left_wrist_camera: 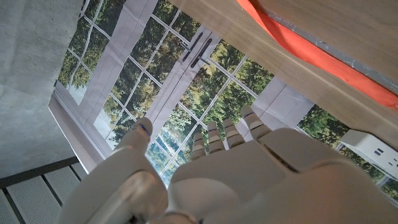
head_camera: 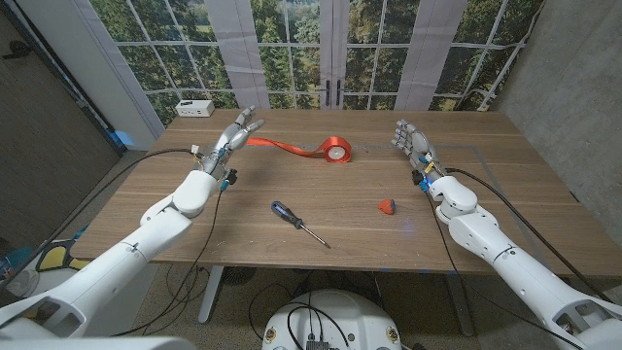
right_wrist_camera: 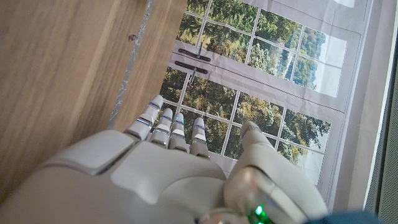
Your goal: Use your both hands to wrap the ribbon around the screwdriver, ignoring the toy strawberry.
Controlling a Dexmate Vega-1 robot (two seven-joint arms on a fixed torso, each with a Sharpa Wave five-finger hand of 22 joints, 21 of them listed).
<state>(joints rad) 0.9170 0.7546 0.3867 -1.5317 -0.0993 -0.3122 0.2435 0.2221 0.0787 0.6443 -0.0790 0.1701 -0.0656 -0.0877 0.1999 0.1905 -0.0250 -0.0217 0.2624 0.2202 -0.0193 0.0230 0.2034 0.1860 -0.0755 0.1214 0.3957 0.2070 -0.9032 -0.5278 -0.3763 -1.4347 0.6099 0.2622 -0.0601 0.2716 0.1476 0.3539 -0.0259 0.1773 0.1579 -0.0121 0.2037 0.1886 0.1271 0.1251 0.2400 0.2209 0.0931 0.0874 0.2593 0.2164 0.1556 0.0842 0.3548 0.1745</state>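
An orange-red ribbon roll (head_camera: pixel 335 150) lies at the table's far middle, with a loose tail (head_camera: pixel 282 145) running left toward my left hand (head_camera: pixel 234 134). The tail (left_wrist_camera: pixel 323 59) also shows in the left wrist view. The left hand is open, fingers spread, its tips well above the table and the tail; no grip is visible. A screwdriver (head_camera: pixel 294 221) with a dark blue handle lies near the table's front middle, clear of both hands. My right hand (head_camera: pixel 412 141) stands open at the far right, holding nothing. A red toy strawberry (head_camera: pixel 387 205) sits right of the screwdriver.
A white power strip (head_camera: pixel 194 108) sits at the table's far left corner. Windows stand behind the table. Bare wood (head_camera: pixel 486 194) stretches between the strawberry and the right edge.
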